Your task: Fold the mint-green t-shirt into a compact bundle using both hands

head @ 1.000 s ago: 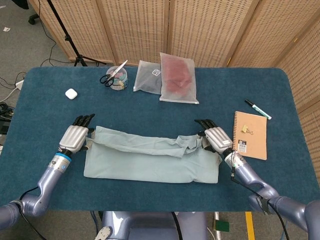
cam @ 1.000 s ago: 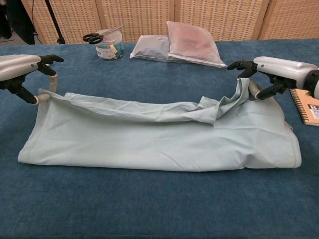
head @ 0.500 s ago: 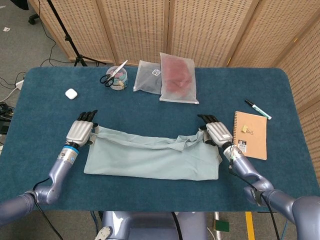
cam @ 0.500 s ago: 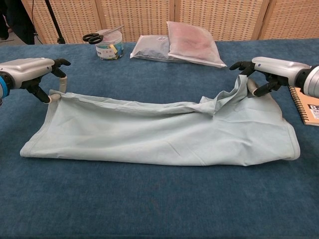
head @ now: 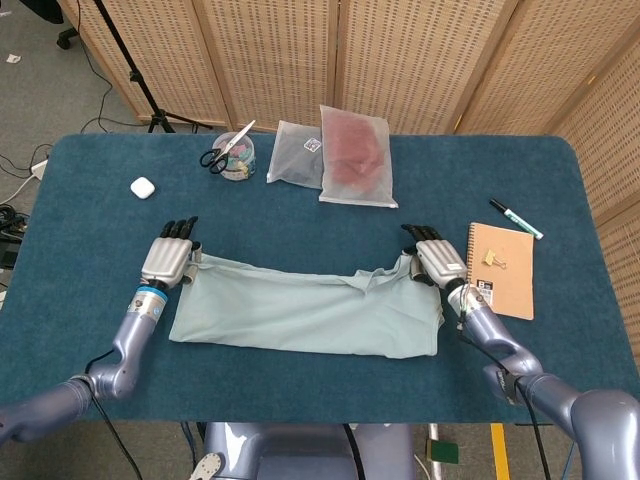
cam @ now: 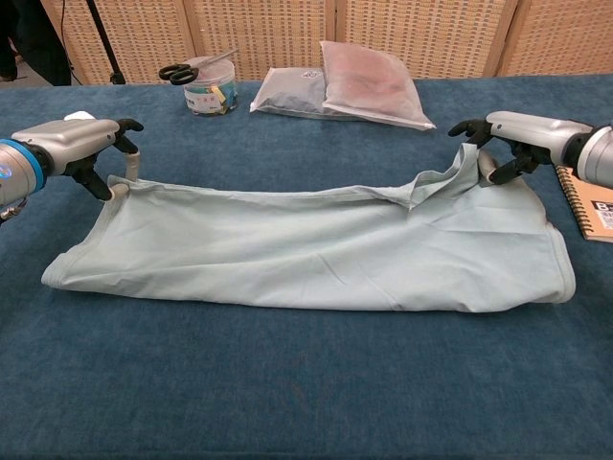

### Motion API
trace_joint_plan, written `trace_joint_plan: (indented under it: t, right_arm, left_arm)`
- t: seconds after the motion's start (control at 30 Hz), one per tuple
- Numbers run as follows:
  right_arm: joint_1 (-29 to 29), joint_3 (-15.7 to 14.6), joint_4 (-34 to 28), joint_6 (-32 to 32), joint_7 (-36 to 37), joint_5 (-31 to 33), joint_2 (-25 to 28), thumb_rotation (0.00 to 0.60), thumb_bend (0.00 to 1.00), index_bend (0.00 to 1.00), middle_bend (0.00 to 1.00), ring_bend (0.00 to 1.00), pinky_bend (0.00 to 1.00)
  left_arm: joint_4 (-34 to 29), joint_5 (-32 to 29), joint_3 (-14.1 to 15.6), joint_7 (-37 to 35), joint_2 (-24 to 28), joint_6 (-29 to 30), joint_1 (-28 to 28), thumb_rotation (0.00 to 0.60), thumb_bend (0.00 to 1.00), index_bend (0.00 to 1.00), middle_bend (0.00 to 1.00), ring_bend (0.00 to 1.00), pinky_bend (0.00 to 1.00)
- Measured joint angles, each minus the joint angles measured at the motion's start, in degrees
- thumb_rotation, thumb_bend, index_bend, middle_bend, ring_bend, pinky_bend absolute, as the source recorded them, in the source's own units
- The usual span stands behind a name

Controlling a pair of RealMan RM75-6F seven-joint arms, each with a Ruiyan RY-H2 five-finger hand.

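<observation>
Change: both corners of the mint-green t-shirt [head: 300, 318] have been drawn toward the top of the frame since a second ago, and the raised fold that stood along its upper edge has partly flattened out.
T-shirt: lies as a long horizontal band across the middle of the head view, on the blue counter [head: 300, 215]; a small rumple remains right of centre on the upper edge.
Left robot hand [head: 170, 260]: at the band's upper left corner, fingers pinched on the cloth edge.
Right robot hand [head: 434, 260]: at the upper right corner, fingers clamped on a lifted bit of fabric.
Progress: lengthwise fold looks done, judging by the doubled lower edge in the chest view; the band is still wide, so folding the ends inward to a compact bundle remains.
Surroundings: notebook [head: 500, 270] right of the shirt; marker [head: 515, 218] above it; two plastic pouches [head: 340, 155] and a tub with scissors [head: 232, 155] in the upper middle; a small white case [head: 142, 186] upper left.
</observation>
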Motion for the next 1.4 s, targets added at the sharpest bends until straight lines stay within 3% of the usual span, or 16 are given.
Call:
trace_joint_plan:
  t: [0.03, 0.1, 0.5, 0.57, 0.63, 0.7, 0.73, 1.1, 1.4]
  right_arm:
    - [0.02, 0.0, 0.27, -0.13, 0.06, 0.03, -0.13, 0.6, 0.86, 0.62, 0.07, 0.0, 0.0]
    - [0.05, -0.03, 0.71, -0.33, 0.19, 0.06, -0.33, 0.6, 0.87, 0.62, 0.07, 0.0, 0.0]
    - [-0.09, -0.13, 2.02, -0.51, 0.75, 0.03, -0.91, 0.6, 0.88, 0.62, 0.07, 0.0, 0.0]
    - [-0.18, -0.03, 2.13, -0.44, 0.44, 0.22, -1.02, 0.6, 0.79, 0.5, 0.05, 0.0, 0.0]
    - [-0.32, -0.04, 2.06, -0.46, 0.01, 0.34, -0.97, 0.6, 0.45, 0.19, 0.01, 0.0, 0.0]
    - [-0.38, -0.35, 1.79, -0.74, -0.54, 0.24, -0.63, 0.6, 0.19, 0.03, 0.0, 0.0, 0.0]
    - [-0.41, -0.56, 1.56, -1.07, -1.11, 0.21, -0.35, 0.6, 0.13, 0.0, 0.0, 0.0, 0.0]
    - [-1.99, 1.14, -2.0, 0.96, -12.82, 4.11, 1.37, 0.6, 0.1, 0.0, 0.0, 0.0, 0.0]
    - [-5.52, 3.34, -10.04, 9.8, -21.72, 6.83, 5.35, 0.6, 0.1, 0.0, 0.0, 0.0, 0.0]
  left_arm:
    - [0.12, -0.28, -0.01, 0.15, -0.2, -0.02, -0.06, 0.6, 0.51, 0.11, 0.0, 0.0, 0.0]
    - [0.25, -0.78, -0.12, 0.32, -0.49, 0.06, -0.12, 0.6, 0.5, 0.01, 0.0, 0.0, 0.0]
    - [-0.71, 1.38, -0.43, -2.77, 0.26, 3.49, 0.82, 0.6, 0.45, 0.0, 0.0, 0.0, 0.0]
    - [-1.2, 1.6, -0.5, -3.29, 0.62, 3.76, 0.99, 0.6, 0.45, 0.0, 0.0, 0.0, 0.0]
    - [-1.93, 1.91, -0.59, -3.85, 1.16, 4.2, 1.21, 0.6, 0.45, 0.0, 0.0, 0.0, 0.0]
    - [-2.74, 2.24, -0.64, -4.25, 1.76, 4.63, 1.41, 0.6, 0.44, 0.0, 0.0, 0.0, 0.0]
    - [-3.22, 2.41, -0.67, -4.46, 2.1, 4.87, 1.52, 0.6, 0.44, 0.0, 0.0, 0.0, 0.0]
    - [-10.47, 4.07, -0.64, -5.07, 7.27, 7.99, 3.23, 0.6, 0.44, 0.0, 0.0, 0.0, 0.0]
    - [-14.74, 6.37, 0.72, -5.89, 11.02, 10.64, 5.4, 0.6, 0.44, 0.0, 0.0, 0.0, 0.0]
